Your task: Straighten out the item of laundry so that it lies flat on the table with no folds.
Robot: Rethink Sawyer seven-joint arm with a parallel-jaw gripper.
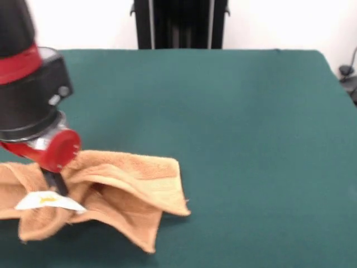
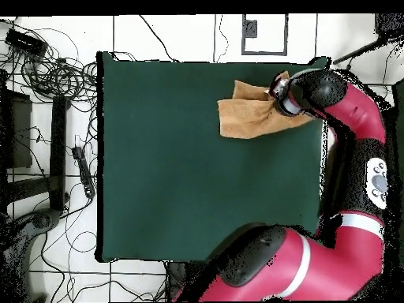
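Tool presses the crumpled towel beside its white yellow-printed tag.

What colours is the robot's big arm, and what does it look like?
The thick rounded red and black arm has a pale band round one red segment. In the front view its black wrist ends in a red disc above a small dark hand.

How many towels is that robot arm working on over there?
1. A single orange-tan towel lies crumpled on the green table, near its edge, with the gripper pressed down into its folds by the white tag. None other shows.
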